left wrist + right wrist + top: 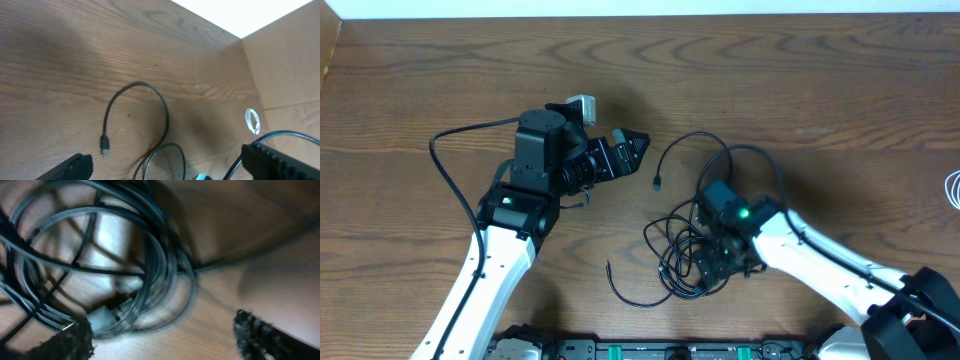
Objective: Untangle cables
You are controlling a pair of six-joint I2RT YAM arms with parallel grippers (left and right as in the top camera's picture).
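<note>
A knot of thin black cables [678, 250] lies on the wooden table at lower centre. One black strand arcs up and left from it and ends in a small plug [658, 183]. My right gripper [708, 272] sits low over the knot's right side. In the right wrist view its jaws [165, 340] stand open over the knot, and the looped cables [125, 255] and a plug [102, 317] lie against the left finger [65, 342]. My left gripper [632, 146] is open above the table, left of the arcing strand [150, 92]. A white cable [953, 188] lies coiled at the far right.
The left arm's own thick black wire [450, 170] loops out to the left of it. A cardboard wall [290, 65] rises along the table's right side, near the white coil [252, 121]. Another loose black end [620, 285] trails toward the front edge.
</note>
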